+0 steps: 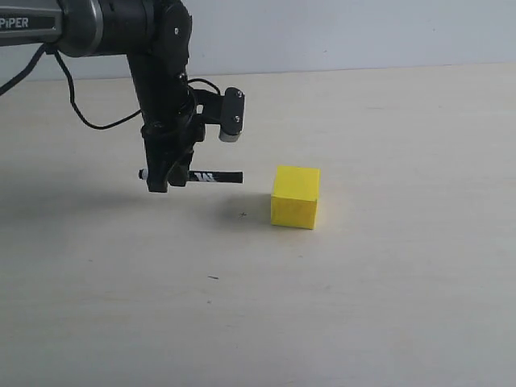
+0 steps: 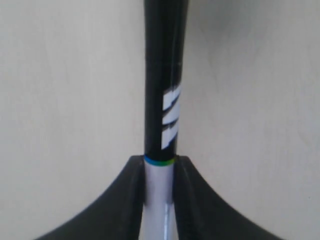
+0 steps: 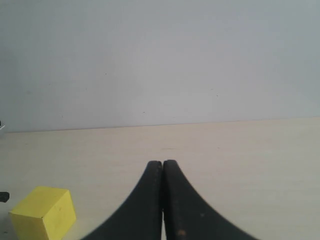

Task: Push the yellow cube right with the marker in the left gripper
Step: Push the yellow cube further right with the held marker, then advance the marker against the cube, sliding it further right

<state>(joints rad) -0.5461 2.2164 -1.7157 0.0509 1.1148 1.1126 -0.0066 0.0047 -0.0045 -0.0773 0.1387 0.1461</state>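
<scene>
The yellow cube (image 1: 295,197) rests on the pale table, right of centre in the exterior view; it also shows low in the right wrist view (image 3: 44,211). My left gripper (image 1: 165,179) hangs just above the table to the cube's left, shut on the marker (image 1: 211,176), which lies level with its black end aimed at the cube. A small gap separates the marker's tip from the cube. The left wrist view has the marker (image 2: 165,95) running from between the gripper (image 2: 160,162) fingers, white barrel inside, black part beyond. My right gripper (image 3: 162,164) is shut and empty.
The light wooden table (image 1: 387,306) stretches around the cube, with a pale wall (image 1: 347,32) behind it. The left arm's black cable (image 1: 81,113) loops down at the back left.
</scene>
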